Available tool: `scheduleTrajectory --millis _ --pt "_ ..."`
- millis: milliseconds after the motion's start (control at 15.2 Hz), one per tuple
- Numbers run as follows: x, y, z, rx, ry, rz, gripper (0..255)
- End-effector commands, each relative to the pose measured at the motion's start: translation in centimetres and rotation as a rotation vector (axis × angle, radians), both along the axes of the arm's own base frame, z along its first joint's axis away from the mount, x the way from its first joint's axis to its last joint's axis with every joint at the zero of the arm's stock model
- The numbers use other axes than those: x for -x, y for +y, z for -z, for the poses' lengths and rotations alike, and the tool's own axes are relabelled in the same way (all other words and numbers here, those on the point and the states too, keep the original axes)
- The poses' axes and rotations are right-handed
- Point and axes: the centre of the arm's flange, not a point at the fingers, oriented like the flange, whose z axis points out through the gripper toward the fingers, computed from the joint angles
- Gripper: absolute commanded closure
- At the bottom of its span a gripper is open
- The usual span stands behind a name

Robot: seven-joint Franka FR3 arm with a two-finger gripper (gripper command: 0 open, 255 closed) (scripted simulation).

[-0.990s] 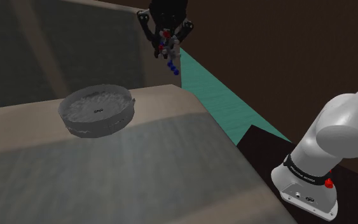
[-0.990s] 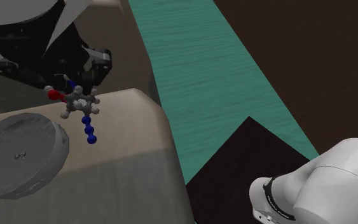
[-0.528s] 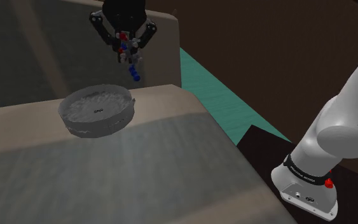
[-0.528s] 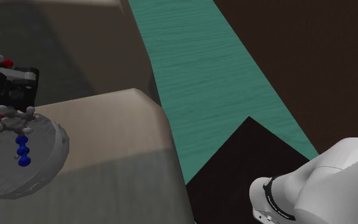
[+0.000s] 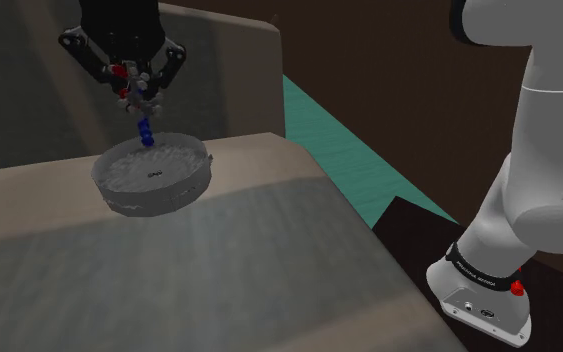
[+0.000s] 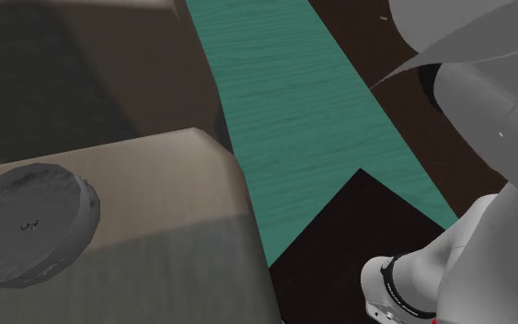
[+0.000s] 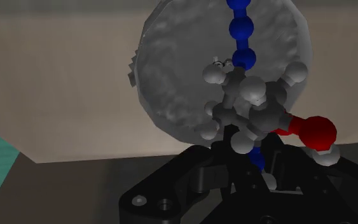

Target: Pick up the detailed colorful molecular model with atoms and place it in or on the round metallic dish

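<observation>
Gripper [image 5: 139, 92] clamped tight on the model [image 5: 141, 108], and it has slid further to the shoulder view's left than half a second ago. Now it hangs over the dish [image 5: 159, 198], blue tail dangling just above the bowl. Dish unmoved on the cushion [image 5: 269, 230]. Far right, the arm [image 5: 549, 150] has swung in, standing taller.

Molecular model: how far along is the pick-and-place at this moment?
Done: the pickup; the hand is shut on the molecular model. In hand: the carry; the model hangs above the round grey dish, its blue chain pointing down at it. Left: lowering and release; nothing lies in the dish yet.
</observation>
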Motion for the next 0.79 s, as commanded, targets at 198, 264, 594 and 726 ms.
scheduleTrajectory --millis 198,264,594,726 --pt "-0.2 0.2 2.6 0.000 -0.001 0.001 255" --pt "-0.2 0.2 3.1 0.000 -0.001 0.001 255" --pt "-0.2 0.2 5.7 0.000 -0.001 0.001 255" --pt "-0.2 0.2 6.0 0.000 -0.001 0.001 255"
